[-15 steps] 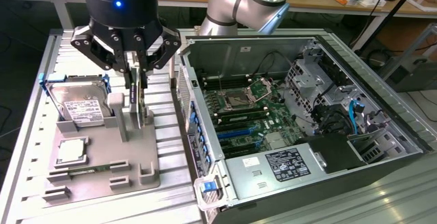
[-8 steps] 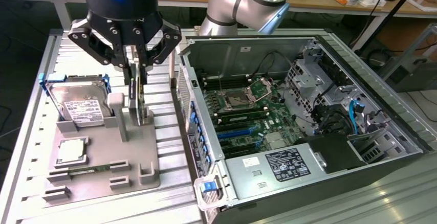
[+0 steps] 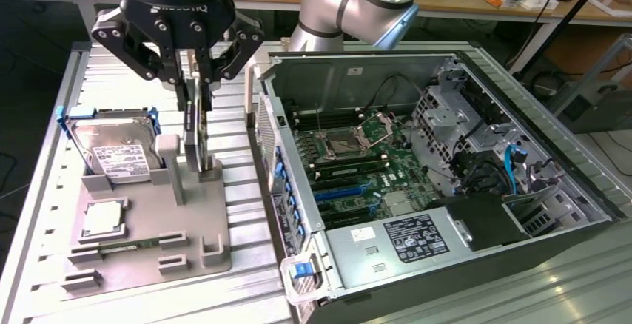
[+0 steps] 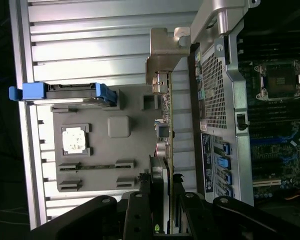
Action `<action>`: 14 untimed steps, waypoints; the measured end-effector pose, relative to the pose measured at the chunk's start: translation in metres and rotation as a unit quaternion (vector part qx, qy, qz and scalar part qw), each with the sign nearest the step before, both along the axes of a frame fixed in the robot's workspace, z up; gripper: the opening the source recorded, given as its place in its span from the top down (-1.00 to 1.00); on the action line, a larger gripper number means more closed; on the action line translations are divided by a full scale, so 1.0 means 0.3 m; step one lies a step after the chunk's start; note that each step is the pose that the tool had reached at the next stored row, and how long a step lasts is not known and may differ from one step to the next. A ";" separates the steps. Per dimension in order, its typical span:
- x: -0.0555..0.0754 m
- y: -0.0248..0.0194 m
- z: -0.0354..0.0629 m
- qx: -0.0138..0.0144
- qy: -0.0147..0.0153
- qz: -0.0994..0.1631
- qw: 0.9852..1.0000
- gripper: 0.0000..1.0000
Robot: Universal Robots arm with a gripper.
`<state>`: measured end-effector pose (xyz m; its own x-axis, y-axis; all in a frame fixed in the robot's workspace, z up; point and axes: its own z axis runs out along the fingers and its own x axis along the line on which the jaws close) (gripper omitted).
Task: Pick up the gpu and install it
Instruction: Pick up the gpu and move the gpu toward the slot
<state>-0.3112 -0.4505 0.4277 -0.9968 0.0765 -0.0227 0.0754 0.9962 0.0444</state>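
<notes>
Your claw [image 3: 197, 95] stands over the grey holder [image 3: 197, 224], its jaws clamped on the top edge of the gpu [image 3: 203, 137]. The card is upright, edge-on, with its lower edge down among the holder's posts.

Working across the exterior view, the hard drive [image 3: 114, 150] leans at the card's nine o'clock. The square chip [image 3: 103, 218] lies at about seven o'clock, and both are clear of your grip. At three o'clock, just beside the holder, is the open computer case [image 3: 368, 61].

I judge this to be the lift out of the holder. Draw straight up and hold the card plumb so it doesn't bind on the posts. Watch the silver bracket [image 4: 162, 55] in the wrist view, because it overhangs the holder's edge close to the case wall and could catch there.
</notes>
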 end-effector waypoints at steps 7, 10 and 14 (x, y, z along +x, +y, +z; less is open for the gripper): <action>0.000 0.000 0.024 0.000 0.000 0.000 1.000 0.46; 0.000 0.000 0.040 0.000 0.000 0.000 1.000 0.46; 0.000 0.000 0.055 0.000 0.000 0.000 1.000 0.46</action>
